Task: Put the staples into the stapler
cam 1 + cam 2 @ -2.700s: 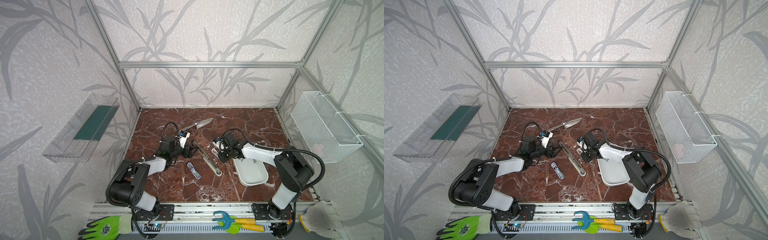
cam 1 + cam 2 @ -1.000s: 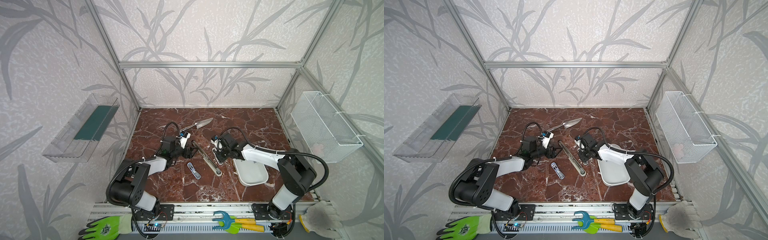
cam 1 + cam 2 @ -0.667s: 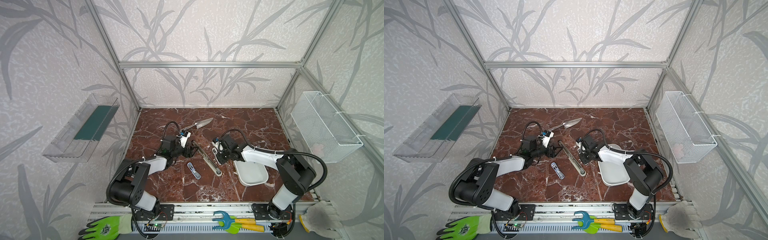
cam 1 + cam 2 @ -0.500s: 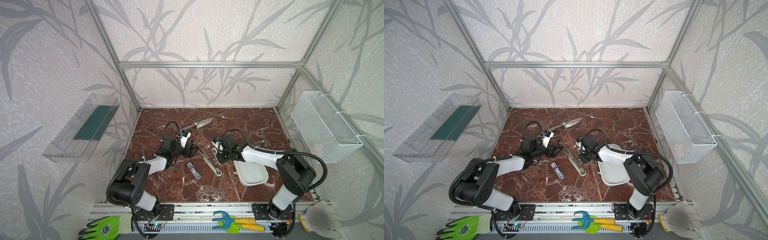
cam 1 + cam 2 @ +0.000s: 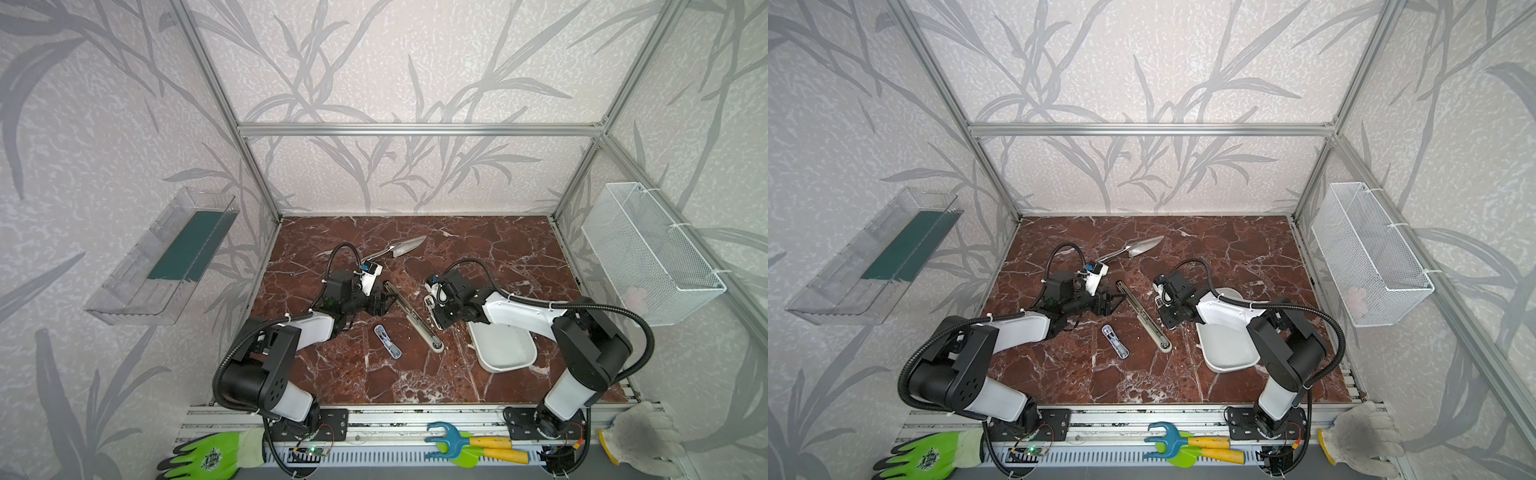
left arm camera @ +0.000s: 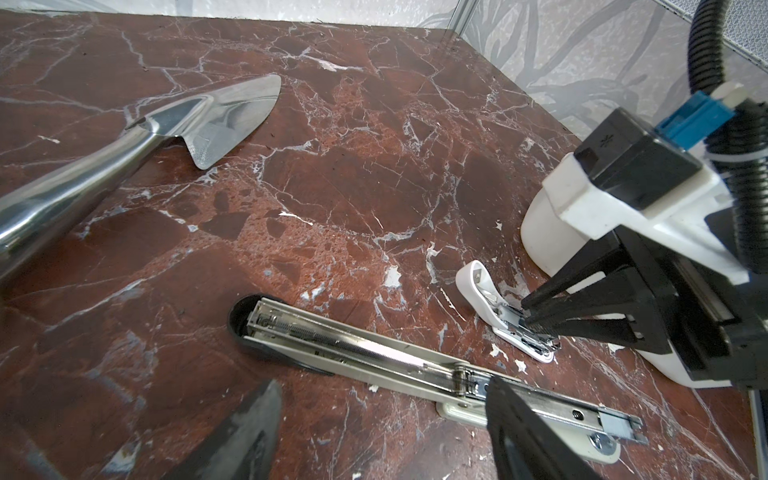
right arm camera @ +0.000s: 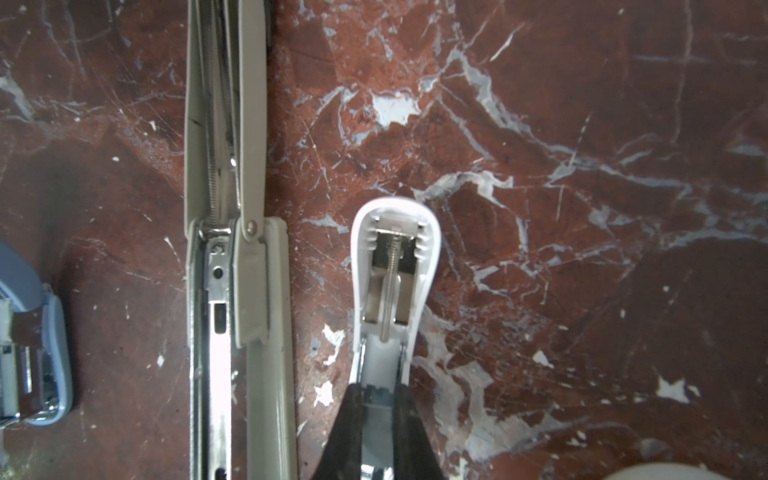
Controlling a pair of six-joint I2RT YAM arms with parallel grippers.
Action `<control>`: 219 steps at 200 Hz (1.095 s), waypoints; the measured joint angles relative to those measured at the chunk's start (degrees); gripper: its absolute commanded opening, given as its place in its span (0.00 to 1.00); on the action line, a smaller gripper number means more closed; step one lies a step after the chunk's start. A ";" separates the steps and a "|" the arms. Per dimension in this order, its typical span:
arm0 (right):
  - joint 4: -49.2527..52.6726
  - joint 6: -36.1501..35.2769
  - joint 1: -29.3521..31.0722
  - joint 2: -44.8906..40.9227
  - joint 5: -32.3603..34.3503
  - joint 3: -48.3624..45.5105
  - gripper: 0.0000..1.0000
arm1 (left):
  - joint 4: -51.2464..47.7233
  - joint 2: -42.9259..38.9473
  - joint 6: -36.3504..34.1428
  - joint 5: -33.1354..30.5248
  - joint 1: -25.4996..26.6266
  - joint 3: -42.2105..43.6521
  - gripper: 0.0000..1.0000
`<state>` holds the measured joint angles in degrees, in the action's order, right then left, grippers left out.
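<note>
Three staplers lie hinged open on the marble. A small white stapler (image 7: 395, 249) (image 6: 478, 282) has its metal magazine facing up. My right gripper (image 7: 378, 395) (image 5: 434, 311) is shut on a dull-grey strip of staples (image 7: 376, 415), held low in that magazine's near end. A long beige stapler (image 5: 413, 318) (image 6: 353, 345) lies flat between the arms. My left gripper (image 6: 382, 384) (image 5: 1113, 301) stands open and empty at its far half, with one finger (image 6: 519, 424) in front of its base. A small blue stapler (image 5: 387, 341) (image 7: 33, 332) lies nearer the front.
A white dish (image 5: 503, 349) sits under the right forearm. A steel trowel (image 5: 399, 249) (image 6: 199, 120) lies behind the left gripper. A wire basket (image 5: 648, 253) hangs on the right wall and a clear bin (image 5: 166, 257) on the left wall.
The right gripper has edged a little left, away from the dish and toward the white stapler, and has barely moved in the last second. The left arm has stayed put.
</note>
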<state>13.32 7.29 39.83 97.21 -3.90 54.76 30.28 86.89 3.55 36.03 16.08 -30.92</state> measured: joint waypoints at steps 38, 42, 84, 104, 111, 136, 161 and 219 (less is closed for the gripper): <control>0.02 0.46 0.04 0.00 0.68 0.00 0.04 | -0.09 0.00 -0.04 -0.02 0.00 0.00 0.79; 0.02 0.48 0.04 0.00 0.74 0.00 0.04 | -0.09 0.00 -0.04 -0.02 0.00 0.00 0.78; 0.39 1.03 0.68 0.00 1.99 0.02 0.05 | -0.13 0.00 -0.09 -0.02 0.04 0.00 0.78; 0.83 1.25 1.36 0.00 2.40 0.15 0.05 | -0.13 0.00 -0.09 -0.02 0.04 0.00 0.78; 0.96 1.33 1.55 0.00 2.40 0.22 0.05 | -0.13 0.00 -0.09 -0.02 0.04 0.00 0.78; 1.18 1.73 1.84 0.00 2.47 0.50 0.04 | -0.15 0.00 -0.11 -0.02 0.07 0.00 0.78; 1.40 2.08 1.86 0.00 2.69 0.57 0.05 | -0.15 0.00 -0.11 -0.02 0.07 0.00 0.78; 2.21 2.60 1.86 0.00 3.21 1.40 0.05 | -0.22 0.00 -0.13 -0.11 0.09 0.00 0.78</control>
<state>15.53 9.89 41.69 97.21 -0.69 56.16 30.06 86.89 3.42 35.92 16.16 -30.92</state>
